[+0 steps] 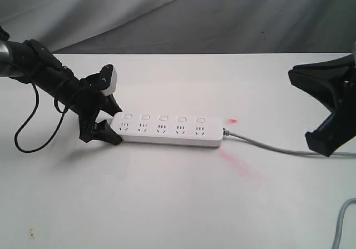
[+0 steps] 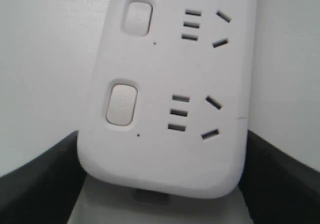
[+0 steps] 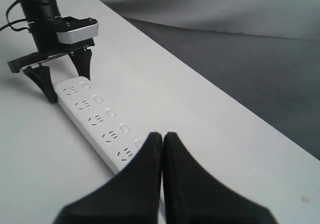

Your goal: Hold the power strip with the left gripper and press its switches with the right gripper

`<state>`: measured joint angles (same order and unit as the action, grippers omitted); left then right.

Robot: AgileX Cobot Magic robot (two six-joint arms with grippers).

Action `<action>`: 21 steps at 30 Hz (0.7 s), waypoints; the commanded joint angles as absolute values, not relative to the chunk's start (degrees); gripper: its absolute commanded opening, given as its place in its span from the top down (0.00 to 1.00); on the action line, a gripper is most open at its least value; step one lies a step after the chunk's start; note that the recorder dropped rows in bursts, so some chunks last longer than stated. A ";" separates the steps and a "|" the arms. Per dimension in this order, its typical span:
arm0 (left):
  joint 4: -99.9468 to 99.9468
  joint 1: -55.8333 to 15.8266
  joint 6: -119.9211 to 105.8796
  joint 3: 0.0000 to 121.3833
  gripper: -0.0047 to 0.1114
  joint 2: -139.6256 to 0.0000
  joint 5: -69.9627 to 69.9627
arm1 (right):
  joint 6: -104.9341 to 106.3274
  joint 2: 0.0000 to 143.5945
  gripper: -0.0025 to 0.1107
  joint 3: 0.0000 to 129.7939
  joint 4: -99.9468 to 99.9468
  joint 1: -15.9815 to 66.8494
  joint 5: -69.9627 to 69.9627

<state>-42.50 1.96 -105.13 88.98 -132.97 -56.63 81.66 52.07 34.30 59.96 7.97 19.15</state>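
The white power strip lies flat mid-table, its grey cord running off to the right. Five white switches line its far side, one above each socket. My left gripper straddles the strip's left end and is shut on it. In the left wrist view its black fingers press both sides of the power strip, and two switches show. My right gripper hangs off the strip's cord end, apart from it. In the right wrist view the right gripper is shut on nothing, in the air past the power strip's cord end.
A small red light spot and a faint pink smear mark the table by the strip's right end. A loose grey cable shows at the lower right corner. The left arm's black cable loops onto the table. Grey cloth hangs behind.
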 commanded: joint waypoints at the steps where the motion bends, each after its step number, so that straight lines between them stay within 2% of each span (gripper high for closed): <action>1: -39.69 1.77 -103.94 88.00 0.41 -134.68 -56.95 | 81.59 51.64 0.98 33.99 61.00 8.05 15.10; 8: -39.69 1.77 -103.94 88.00 0.41 -134.68 -56.95 | 81.38 43.61 0.98 33.12 61.00 8.05 9.43; 14: -39.69 1.77 -103.94 88.00 0.41 -134.68 -56.95 | 80.57 24.39 0.98 17.61 64.22 7.80 -2.21; 17: -39.69 1.77 -103.94 88.00 0.41 -134.68 -56.95 | 80.43 16.24 0.98 10.46 68.13 3.74 -1.64; 19: -39.69 1.77 -103.94 88.00 0.41 -134.68 -56.95 | 80.43 12.88 0.98 8.69 68.49 -0.59 0.90; 21: -39.69 1.77 -103.94 88.00 0.41 -134.68 -56.95 | 80.43 12.16 0.98 8.47 68.49 -1.35 0.91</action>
<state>-42.50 1.96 -105.13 88.98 -132.97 -56.63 80.87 13.00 8.92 68.03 -0.38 0.00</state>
